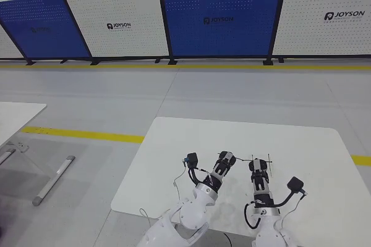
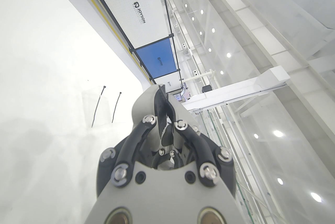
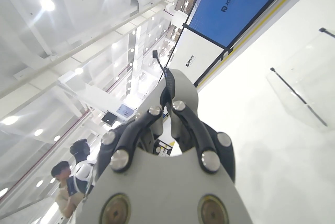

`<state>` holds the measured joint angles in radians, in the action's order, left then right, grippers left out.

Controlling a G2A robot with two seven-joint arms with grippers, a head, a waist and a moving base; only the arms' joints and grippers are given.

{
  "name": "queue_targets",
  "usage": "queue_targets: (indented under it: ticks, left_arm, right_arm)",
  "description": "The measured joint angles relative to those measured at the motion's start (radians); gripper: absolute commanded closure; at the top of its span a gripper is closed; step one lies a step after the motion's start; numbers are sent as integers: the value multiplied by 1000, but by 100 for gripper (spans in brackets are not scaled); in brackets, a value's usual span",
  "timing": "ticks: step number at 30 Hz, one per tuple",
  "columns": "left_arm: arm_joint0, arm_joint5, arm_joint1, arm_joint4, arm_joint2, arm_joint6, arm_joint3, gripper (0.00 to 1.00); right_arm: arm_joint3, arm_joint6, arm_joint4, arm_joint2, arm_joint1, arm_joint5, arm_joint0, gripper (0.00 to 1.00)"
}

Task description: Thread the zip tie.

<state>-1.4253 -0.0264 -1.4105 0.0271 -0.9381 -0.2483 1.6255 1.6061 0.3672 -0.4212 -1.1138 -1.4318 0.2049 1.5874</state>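
Observation:
My right gripper (image 3: 167,75) is shut on a black zip tie (image 3: 158,61), whose square head sticks out past the fingertips into the air. My left gripper (image 2: 161,94) is shut, and its own view shows nothing between the fingers. From above, both grippers hover side by side over the near part of the white table (image 1: 297,142), the left gripper (image 1: 225,160) beside the right gripper (image 1: 257,164). A thin dark line (image 1: 242,160) runs between them. It reaches the left fingers.
Two spare black zip ties (image 2: 99,105) (image 2: 116,107) lie on a clear tray (image 2: 87,96) on the table, also seen as a spare tie (image 3: 297,94) on the clear tray (image 3: 290,73). The table's edges and grey floor lie beyond.

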Motion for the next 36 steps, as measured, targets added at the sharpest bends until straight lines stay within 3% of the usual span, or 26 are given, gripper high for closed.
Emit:
queue_targets:
  ticks: [9,11,17,25,36]
  left_arm:
    - [0,0,0,0,0,0,0,100]
    - [0,0,0,0,0,0,0,100]
    - [0,0,0,0,0,0,0,100]
    - [0,0,0,0,0,0,0,100]
    - [0,0,0,0,0,0,0,100]
  right_arm:
    - [3,-9,-5,-1,-3,-6,2,100]
    - [4,-13,-1,-2,-4,-8,1,82]
    - [7,-30,3,-7,-5,-4,0,71]
    - [14,-33,-7,-10,-6,6,5,69]
    - [7,-36,-41,-10,-8,-1,10,74]
